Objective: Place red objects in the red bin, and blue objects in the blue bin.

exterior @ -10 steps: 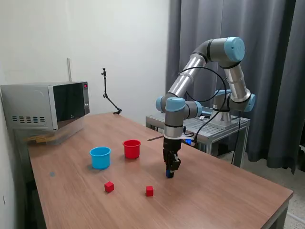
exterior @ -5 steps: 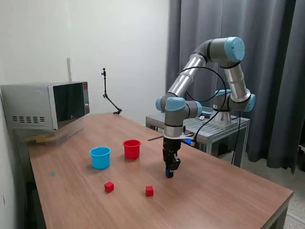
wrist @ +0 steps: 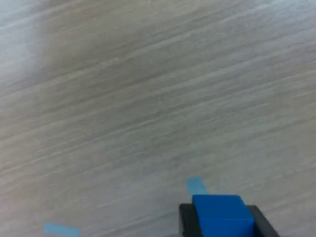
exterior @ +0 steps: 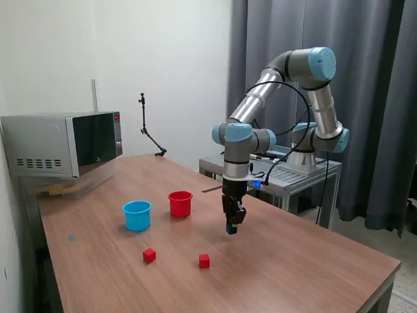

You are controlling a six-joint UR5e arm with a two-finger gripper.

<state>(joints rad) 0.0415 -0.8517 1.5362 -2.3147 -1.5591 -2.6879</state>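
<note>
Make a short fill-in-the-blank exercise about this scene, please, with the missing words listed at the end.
1. The gripper is shut on a small ____ cube.
2. The number of red cubes lying on the table is ____.
3. In the exterior view, the red cup stands to the ____ of the light blue cup.

Missing words: blue; two; right

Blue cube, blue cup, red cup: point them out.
Blue cube (wrist: 219, 215): wrist view, its top face, between the gripper fingers.
Blue cup (exterior: 137, 218): exterior view, its outer wall.
Red cup (exterior: 180, 206): exterior view, its outer wall.
</note>
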